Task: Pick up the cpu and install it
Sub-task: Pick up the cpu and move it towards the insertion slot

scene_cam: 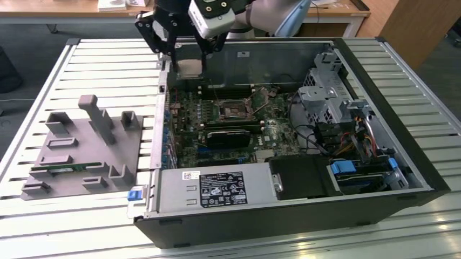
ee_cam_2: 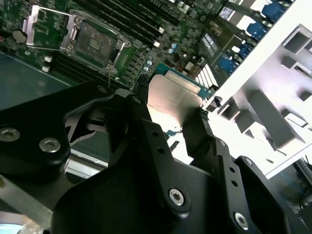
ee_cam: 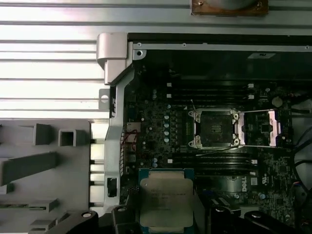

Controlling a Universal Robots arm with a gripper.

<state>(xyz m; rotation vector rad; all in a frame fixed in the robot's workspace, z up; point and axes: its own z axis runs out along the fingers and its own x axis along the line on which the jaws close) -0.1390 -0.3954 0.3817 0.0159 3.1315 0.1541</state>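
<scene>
Gripper (scene_cam: 189, 66) clamping cpu (scene_cam: 189, 70) by its edges, holding it in air over motherboard (scene_cam: 193, 123) inside open case (scene_cam: 288, 224); socket (scene_cam: 234, 112) lying open, near but apart from cpu

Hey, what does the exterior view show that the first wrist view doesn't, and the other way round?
Exterior view adds the robot arm, the power supply and the green memory stick. First wrist view adds a brown plate outside the case. Both share the cpu clamped in the gripper, the open socket and the grey holder.
</scene>
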